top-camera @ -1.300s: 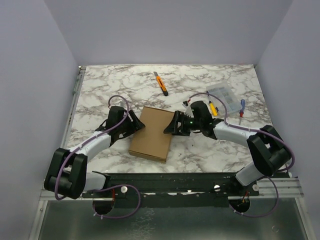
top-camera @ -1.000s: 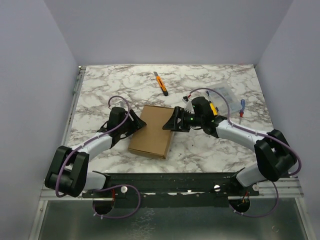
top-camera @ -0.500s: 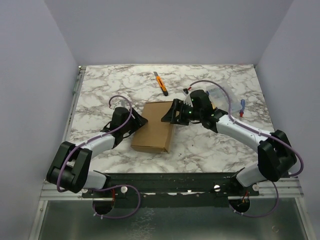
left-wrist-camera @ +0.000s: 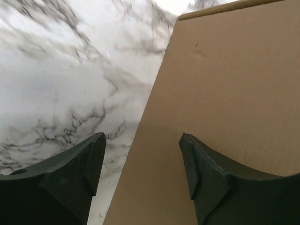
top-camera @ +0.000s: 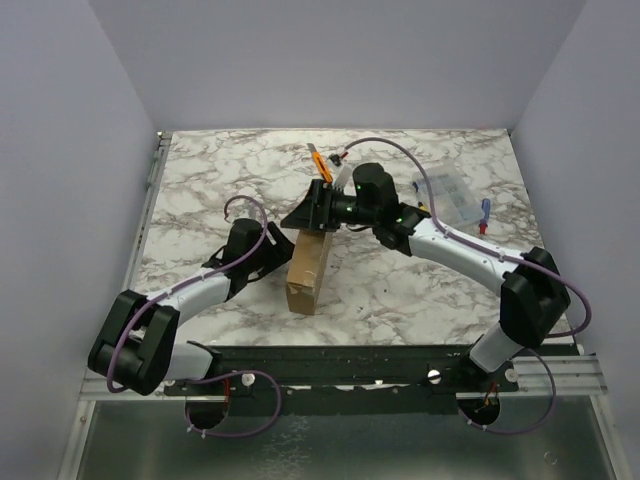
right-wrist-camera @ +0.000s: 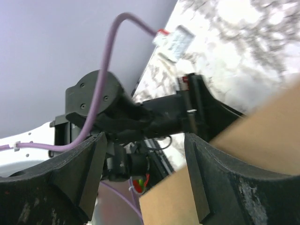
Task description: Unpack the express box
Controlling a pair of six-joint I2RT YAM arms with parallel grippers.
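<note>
Though it lay flat a second ago, the plain brown cardboard express box now stands tipped on a long edge at the middle of the veined marble bench. The left pincer is beside it and the right pincer above, the left spread wide and gripping nothing, the right gripping the box's top. Only the wrist views show its smooth matte face.

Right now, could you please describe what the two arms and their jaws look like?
The left arm and right arm share one build: white links between bulky black joints, with a purple cable looping along each. A small green light glows on the right one. Each has two broad, matte black jaws, wedge-shaped.
</note>
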